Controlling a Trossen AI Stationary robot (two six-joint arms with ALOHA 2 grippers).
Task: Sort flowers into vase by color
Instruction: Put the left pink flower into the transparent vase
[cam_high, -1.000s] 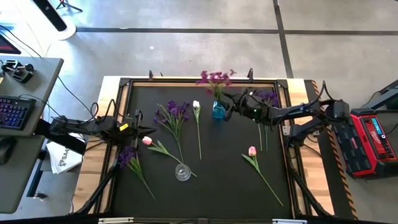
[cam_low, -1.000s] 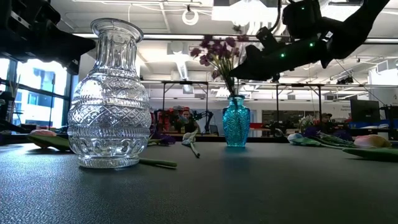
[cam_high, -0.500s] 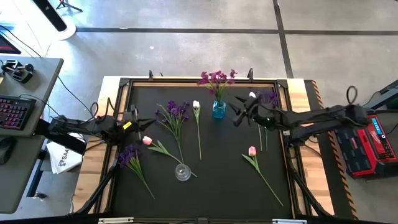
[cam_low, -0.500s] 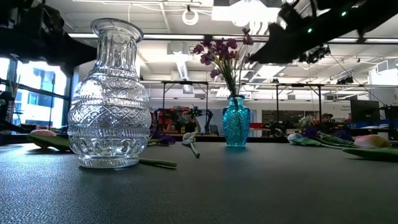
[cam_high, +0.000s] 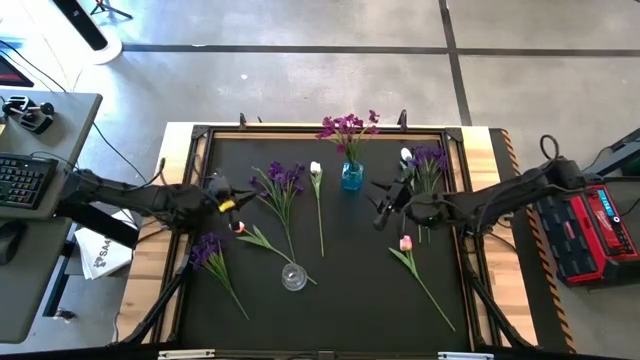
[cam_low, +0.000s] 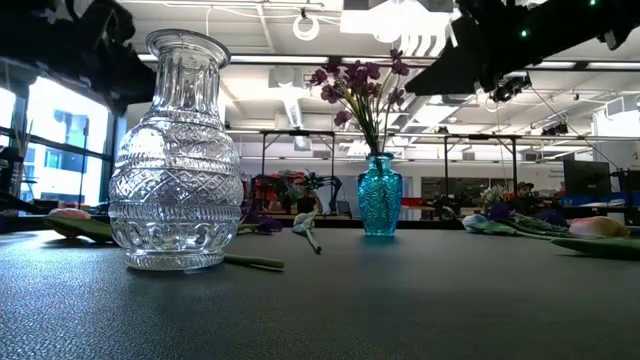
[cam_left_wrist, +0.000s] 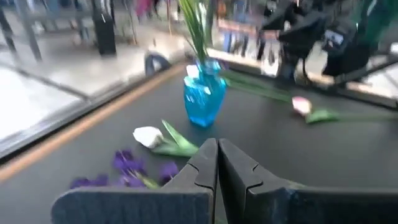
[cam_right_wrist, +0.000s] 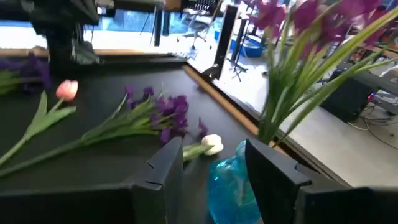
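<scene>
So the black counter (cam_high: 340, 300) has flowers scattered all over it, and a small blue vase (cam_high: 351, 177) near the far edge already has a bunch of purple sprigs (cam_high: 347, 127) standing in it. The right gripper (cam_high: 386, 205) sits just right of that vase, out over the counter, and its fingers are spread apart with nothing between them; in the right wrist view you can see the blue vase and its green stems right past them. Behind it near the far right corner lie a purple sprig (cam_high: 431, 160) and a white tulip (cam_high: 406, 154), and a pink tulip (cam_high: 405, 243) lies just in front of the gripper with its stem trailing toward the near right corner. The left gripper (cam_high: 232, 205) is over the left side of the counter with its fingers pressed together, empty, close to another pink tulip (cam_high: 237, 226). Left of centre there's a purple sprig (cam_high: 284, 177) with a white tulip (cam_high: 315, 169) just beside it, both with stems running toward the near edge. One more purple sprig (cam_high: 206, 248) lies near the left edge. A clear glass vase (cam_high: 294, 276) stands toward the near edge, upright and empty, with a leafy stem running right by its base; can't tell whether they touch. It looms big in the low view
</scene>
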